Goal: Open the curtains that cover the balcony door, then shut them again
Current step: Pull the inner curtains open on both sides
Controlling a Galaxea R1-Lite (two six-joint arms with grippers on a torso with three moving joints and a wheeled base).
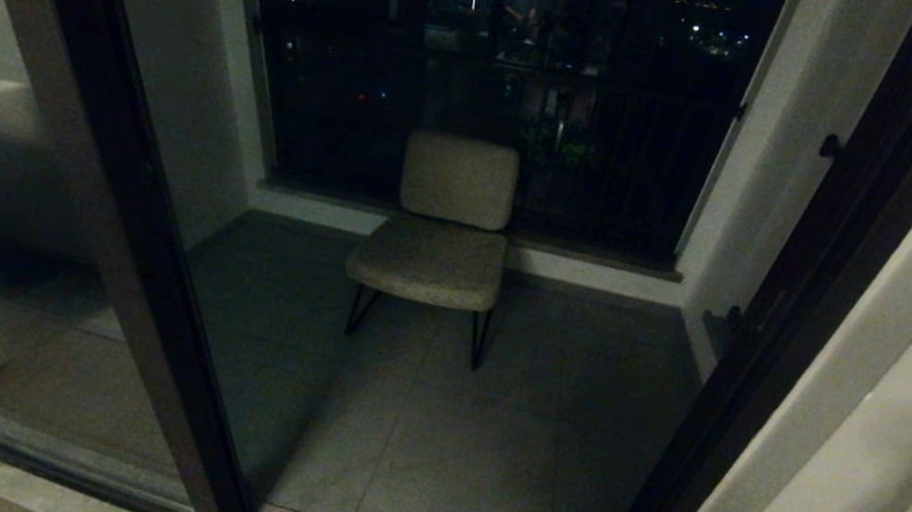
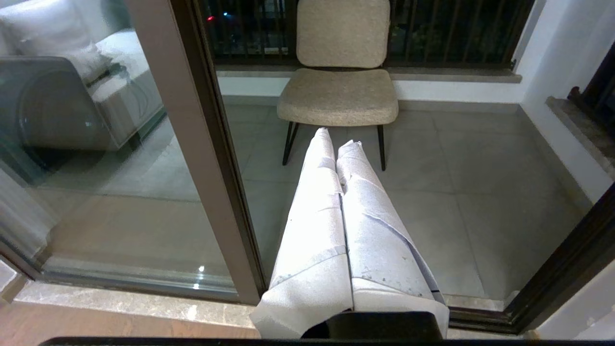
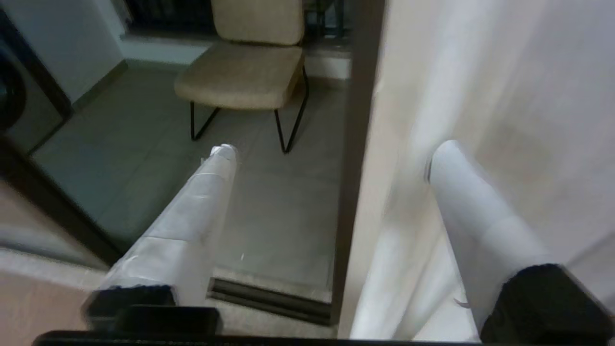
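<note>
Right gripper (image 3: 331,149) jaws wide apart, beside cream curtain (image 3: 504,96). Left gripper (image 2: 336,137) jaws together, holding nothing. Balcony door (image 1: 143,220) uncovered.

This was a home at night: a dark-framed glass balcony door (image 1: 140,238) gave onto a tiled balcony with a beige cushioned chair (image 1: 442,226), cream curtains (image 1: 906,420) at right, city lights beyond the far railing (image 1: 604,160).

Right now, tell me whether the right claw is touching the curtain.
Cannot tell. In the right wrist view the right claw stands open, one finger overlapping the curtain; no contact or gap shows plainly.
</note>
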